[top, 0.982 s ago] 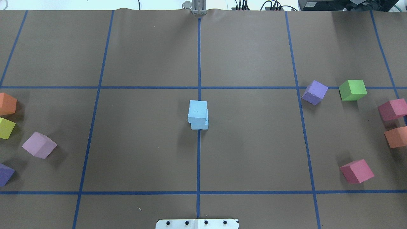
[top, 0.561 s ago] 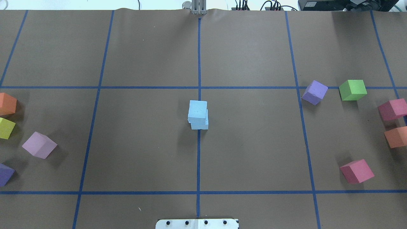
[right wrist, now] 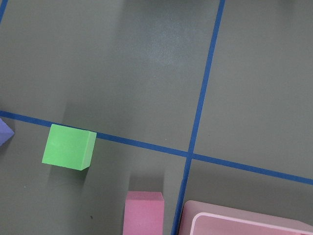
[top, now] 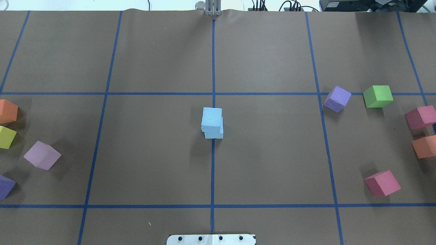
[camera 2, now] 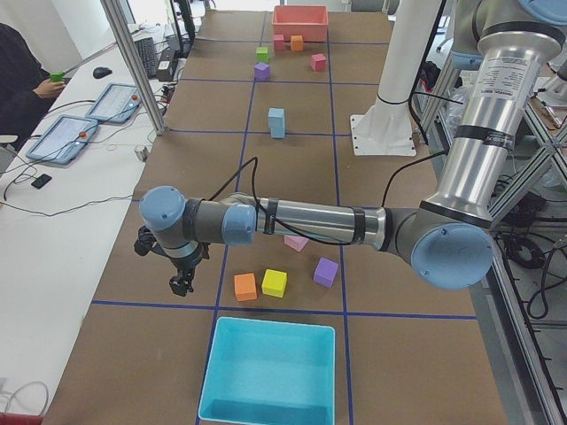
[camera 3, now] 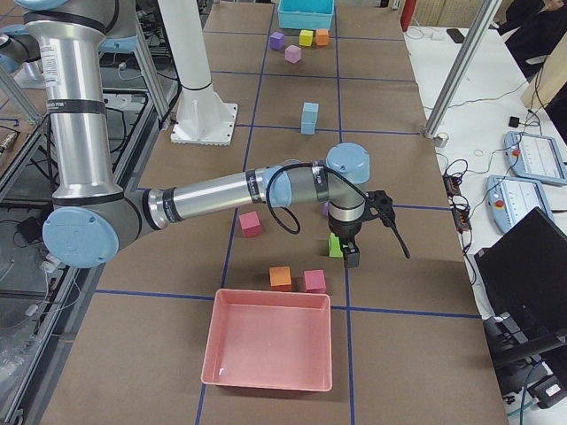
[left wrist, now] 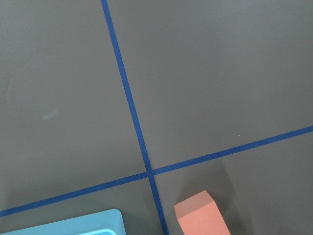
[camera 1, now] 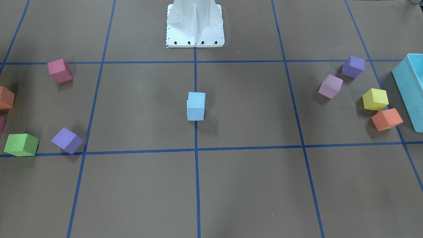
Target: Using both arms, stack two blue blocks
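Observation:
Two light blue blocks stand stacked at the table's middle on the blue centre line; the upper block sits slightly offset on the lower block. The stack also shows in the front view and in both side views. No gripper touches it. My left gripper hangs over the table's left end near an orange cube. My right gripper hangs over the right end beside a green cube. I cannot tell whether either is open or shut.
Purple, pink, yellow and orange cubes lie at the left end by a turquoise bin. Purple, green, pink and orange cubes lie at the right end near a pink tray. The white pedestal stands behind the stack in the front view.

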Controlling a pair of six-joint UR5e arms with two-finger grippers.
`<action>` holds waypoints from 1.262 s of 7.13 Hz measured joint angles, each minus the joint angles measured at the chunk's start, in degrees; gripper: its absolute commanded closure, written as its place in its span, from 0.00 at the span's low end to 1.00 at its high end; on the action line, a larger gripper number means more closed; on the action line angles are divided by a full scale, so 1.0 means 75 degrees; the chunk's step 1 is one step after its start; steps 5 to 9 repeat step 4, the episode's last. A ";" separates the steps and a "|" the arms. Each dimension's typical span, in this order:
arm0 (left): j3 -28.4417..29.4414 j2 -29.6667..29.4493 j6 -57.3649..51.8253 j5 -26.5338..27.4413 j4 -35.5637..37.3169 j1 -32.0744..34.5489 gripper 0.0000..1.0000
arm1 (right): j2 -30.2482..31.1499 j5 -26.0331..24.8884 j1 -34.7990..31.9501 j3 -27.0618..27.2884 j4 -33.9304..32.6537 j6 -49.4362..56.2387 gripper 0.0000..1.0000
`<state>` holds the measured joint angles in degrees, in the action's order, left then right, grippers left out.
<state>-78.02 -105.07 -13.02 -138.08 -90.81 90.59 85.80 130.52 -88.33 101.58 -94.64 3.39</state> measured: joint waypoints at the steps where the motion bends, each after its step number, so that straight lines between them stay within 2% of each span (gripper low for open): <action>1: 0.0213 0.0002 0.0029 0.0000 -0.0256 -0.0004 0.02 | -0.0125 0.0021 -0.0002 0.0008 -0.0219 -0.0033 0.00; 4: 0.0321 0.0005 0.0059 0.0000 -0.0391 -0.0008 0.02 | -0.0468 0.0034 -0.0020 0.0034 -0.0872 -0.0053 0.00; 9: 0.0321 0.0005 0.0059 0.0000 -0.0391 -0.0008 0.02 | -0.0468 0.0034 -0.0020 0.0034 -0.0872 -0.0053 0.00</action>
